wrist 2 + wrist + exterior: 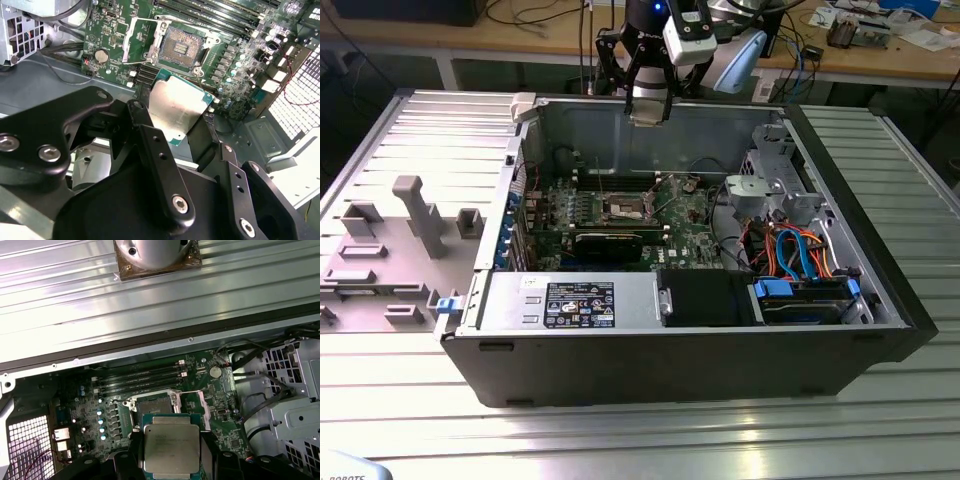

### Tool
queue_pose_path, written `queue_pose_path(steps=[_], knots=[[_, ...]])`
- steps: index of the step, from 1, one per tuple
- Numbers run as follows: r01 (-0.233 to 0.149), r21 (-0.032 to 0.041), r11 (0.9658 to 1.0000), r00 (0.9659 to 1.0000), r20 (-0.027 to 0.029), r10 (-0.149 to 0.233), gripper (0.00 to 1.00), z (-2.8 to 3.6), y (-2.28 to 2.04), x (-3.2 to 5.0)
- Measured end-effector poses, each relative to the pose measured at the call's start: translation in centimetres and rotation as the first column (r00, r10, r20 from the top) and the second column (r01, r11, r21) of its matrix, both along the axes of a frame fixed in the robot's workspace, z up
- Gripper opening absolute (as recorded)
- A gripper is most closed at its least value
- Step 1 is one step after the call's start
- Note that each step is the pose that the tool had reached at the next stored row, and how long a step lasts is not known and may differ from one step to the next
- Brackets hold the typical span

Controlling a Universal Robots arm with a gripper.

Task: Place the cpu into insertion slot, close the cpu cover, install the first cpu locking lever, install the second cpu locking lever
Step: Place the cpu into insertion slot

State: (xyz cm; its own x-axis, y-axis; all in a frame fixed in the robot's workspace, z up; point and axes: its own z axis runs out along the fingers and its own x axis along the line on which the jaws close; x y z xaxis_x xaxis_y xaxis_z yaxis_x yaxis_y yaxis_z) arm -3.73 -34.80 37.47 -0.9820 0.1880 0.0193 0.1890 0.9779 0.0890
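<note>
In the exterior view, hovering with the gripper point(648, 115) high over the open computer case point(620, 370), insertion slot point(625, 208) well below; in the second wrist view, clamped on the cpu point(175, 107) by opposite edges, with the slot bare and the cpu cover point(158, 37) swung open; in the first wrist view, holding it over the board point(200, 367)

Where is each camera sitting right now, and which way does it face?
Exterior view: off the arm, looking down into the open computer case; the arm and gripper hang over its far wall.
First wrist view: on the arm, looking down past the clamped cpu at the motherboard; finger edges flank the chip.
Second wrist view: on the arm, looking along the gripper's black links to the chip.
Shared: all three see the insertion slot; both wrist views see the cpu.
</note>
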Motion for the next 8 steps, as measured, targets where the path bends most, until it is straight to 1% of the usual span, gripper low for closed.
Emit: queue_pose_path(steps=[2,6,8], knots=[[0.003,0.0001,1.0,1.0,0.0,-0.003,0.54,0.0,0.0,-0.02],[0.023,0.0001,0.9997,0.9997,0.0,-0.023,0.54,0.0,0.0,-0.03],[0.024,0.0,0.9997,0.9997,0.0,-0.024,0.54,0.0,0.0,-0.04]])
